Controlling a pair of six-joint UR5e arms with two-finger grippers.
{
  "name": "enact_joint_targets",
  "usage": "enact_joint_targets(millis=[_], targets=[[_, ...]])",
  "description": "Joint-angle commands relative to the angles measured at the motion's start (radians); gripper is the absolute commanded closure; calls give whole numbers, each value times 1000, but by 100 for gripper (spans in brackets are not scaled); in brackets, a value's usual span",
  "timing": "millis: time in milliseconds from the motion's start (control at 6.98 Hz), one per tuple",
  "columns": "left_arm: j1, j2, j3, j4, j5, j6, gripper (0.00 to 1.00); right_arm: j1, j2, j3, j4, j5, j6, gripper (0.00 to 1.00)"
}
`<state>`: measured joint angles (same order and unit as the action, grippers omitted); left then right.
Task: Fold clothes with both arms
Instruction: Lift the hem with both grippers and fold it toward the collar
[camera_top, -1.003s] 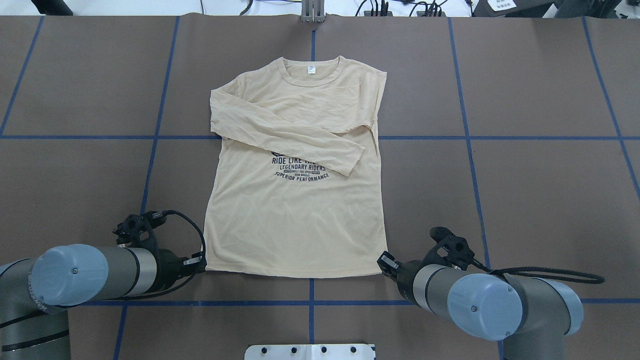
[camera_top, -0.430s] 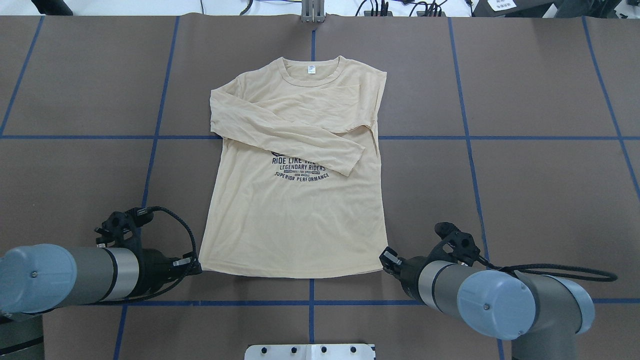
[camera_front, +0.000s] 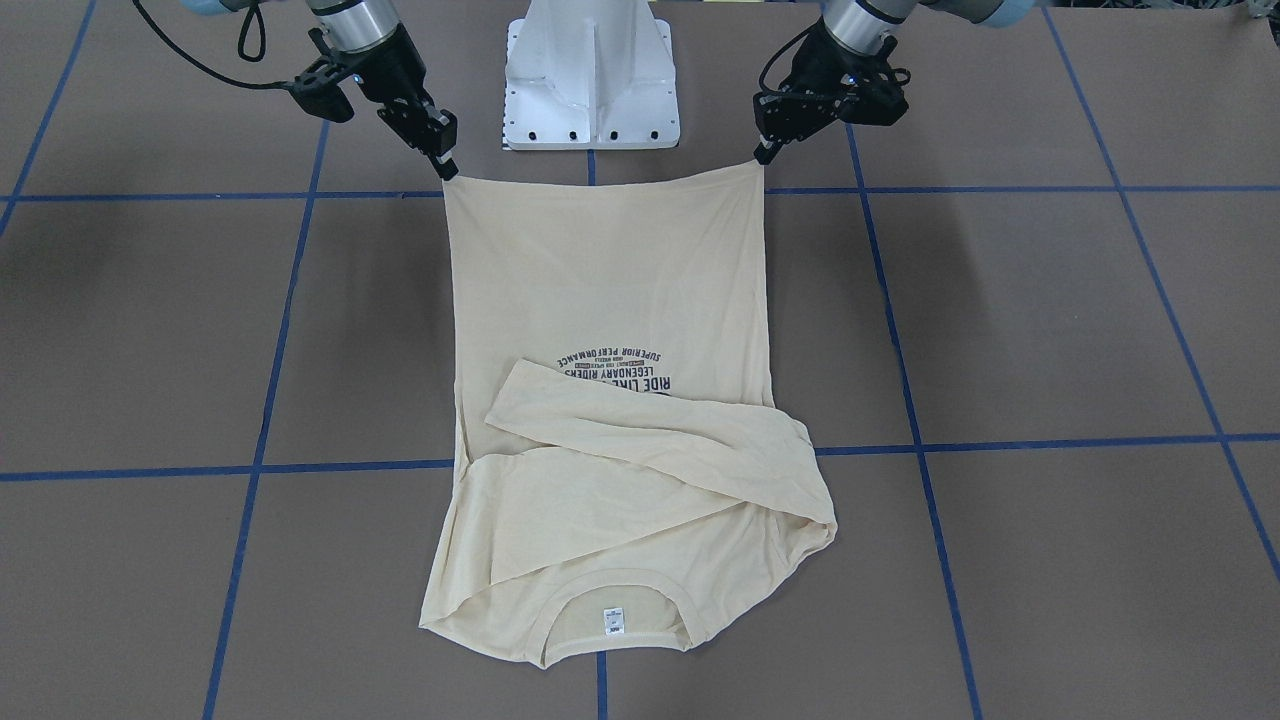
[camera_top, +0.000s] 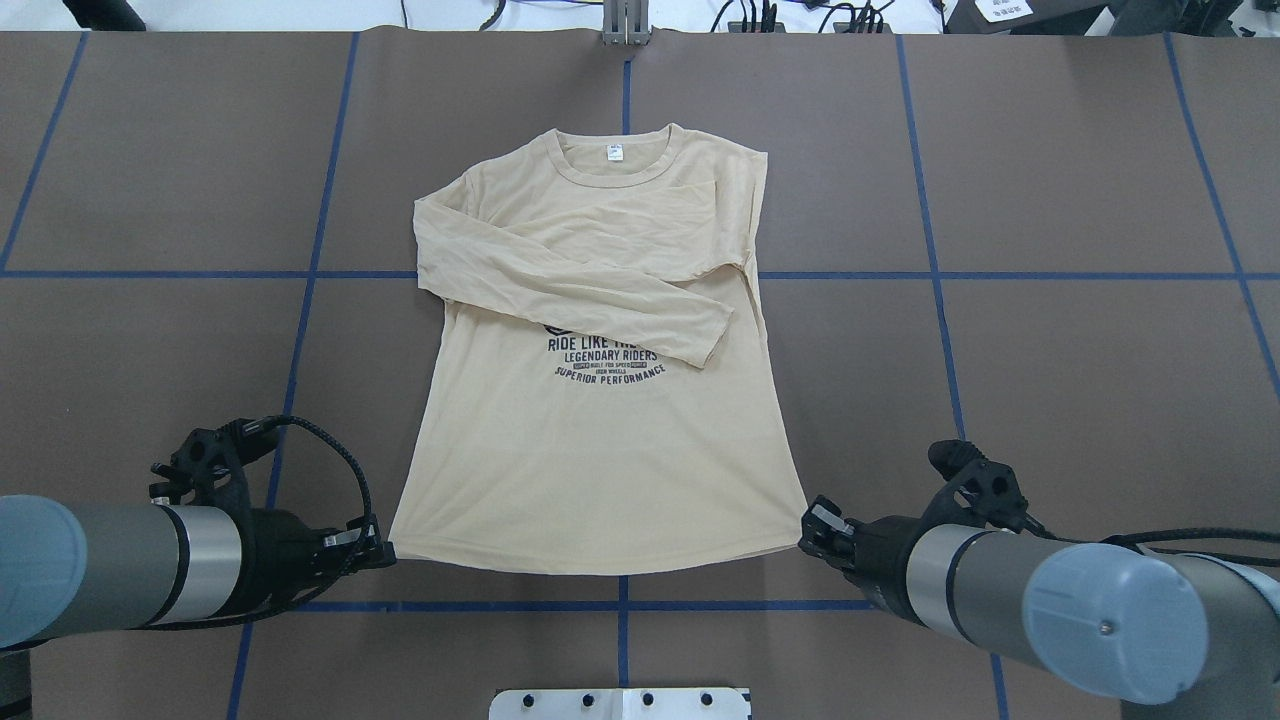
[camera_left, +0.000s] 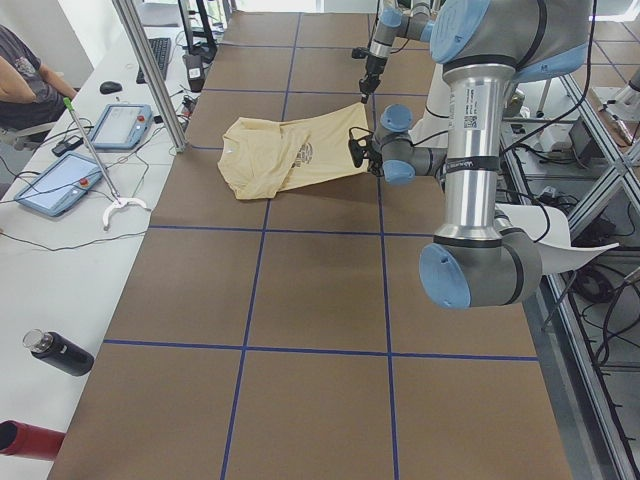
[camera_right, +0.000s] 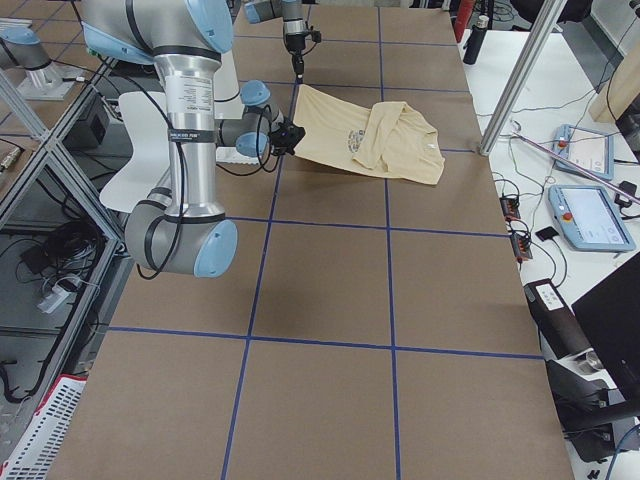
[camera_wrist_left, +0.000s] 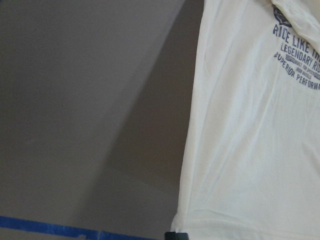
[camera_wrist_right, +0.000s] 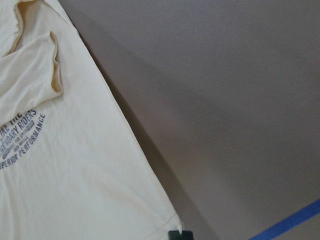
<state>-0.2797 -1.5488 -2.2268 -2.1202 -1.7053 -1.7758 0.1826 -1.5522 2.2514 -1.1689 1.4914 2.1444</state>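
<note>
— Nearest us, the left pincer (camera_top: 384, 551) is clamped on the near left corner of the shirt (camera_top: 600, 470), and the right pincer (camera_top: 812, 522) grips the other corner.
— We see the hem (camera_top: 600, 566) stretched between them, raised off the brown table (camera_top: 1100, 350), with shadow beneath.
— Further out we have the navy print (camera_top: 608, 360), half covered by a sleeve (camera_top: 580, 290) folded across the chest.
— And farthest from us, the collar (camera_top: 612, 180) and white label (camera_top: 611, 153) lie flat on the table.
</note>
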Motion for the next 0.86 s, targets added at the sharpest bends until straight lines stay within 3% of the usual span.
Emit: enact_joint_targets(millis=[0, 287, 430, 573, 716], targets=[[-3, 3, -109, 73, -40, -10, 100, 59, -55, 92, 0, 83, 0, 100], [-26, -14, -125, 77, -95, 15, 100, 180, -36, 64, -2, 197, -6, 100], [-89, -43, -114, 78, -97, 71, 100, 264, 19, 15, -3, 254, -9, 100], [-166, -95, -72, 80, -100, 148, 100, 363, 143, -78, -64, 330, -30, 100], [-235, -153, 14, 80, -135, 156, 100, 430, 287, -140, -200, 364, -114, 100]])
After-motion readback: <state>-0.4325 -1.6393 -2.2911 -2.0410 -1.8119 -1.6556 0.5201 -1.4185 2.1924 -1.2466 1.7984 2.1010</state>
